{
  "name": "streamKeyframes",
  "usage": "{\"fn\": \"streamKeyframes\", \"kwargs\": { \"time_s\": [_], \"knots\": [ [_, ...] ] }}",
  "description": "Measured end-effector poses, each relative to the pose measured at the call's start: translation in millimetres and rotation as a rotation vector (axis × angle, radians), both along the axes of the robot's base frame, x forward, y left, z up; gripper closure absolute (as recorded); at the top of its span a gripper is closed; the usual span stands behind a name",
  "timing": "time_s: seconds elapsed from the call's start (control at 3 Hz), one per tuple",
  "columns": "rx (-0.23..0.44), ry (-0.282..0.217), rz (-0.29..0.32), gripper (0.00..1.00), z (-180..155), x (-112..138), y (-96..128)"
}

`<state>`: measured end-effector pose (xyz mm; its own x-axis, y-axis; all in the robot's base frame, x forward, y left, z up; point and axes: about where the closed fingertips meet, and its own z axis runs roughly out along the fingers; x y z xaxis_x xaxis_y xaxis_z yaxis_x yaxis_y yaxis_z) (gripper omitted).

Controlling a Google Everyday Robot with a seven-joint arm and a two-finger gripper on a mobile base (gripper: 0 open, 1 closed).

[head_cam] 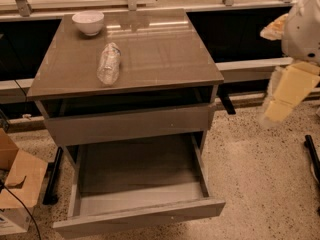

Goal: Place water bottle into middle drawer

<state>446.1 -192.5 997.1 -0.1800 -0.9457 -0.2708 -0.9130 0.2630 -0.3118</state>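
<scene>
The water bottle (109,63) lies on its side on the cabinet top (165,54), left of centre, with its cap pointing toward the back. The middle drawer (145,215) is pulled out wide below, and its flat grey floor is bare. My gripper (274,110) hangs at the end of the cream arm at the far right, off the cabinet's right side, well above the upper drawer front. It is well away from the bottle and holds nothing that I can see.
A white bowl (88,22) stands at the back left of the cabinet top. The shut drawer front (127,125) sits above the open drawer. A cardboard box (17,184) and a black cable lie on the floor at the left. Speckled floor lies to the right.
</scene>
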Motion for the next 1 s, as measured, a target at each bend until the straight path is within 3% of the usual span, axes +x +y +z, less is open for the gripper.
{"fn": "streamKeyframes", "kwargs": {
  "time_s": [0.67,1.0],
  "knots": [
    [0.117,-0.04,0.097,0.0,6,26,64],
    [0.117,-0.04,0.097,0.0,6,26,64]
  ]
}}
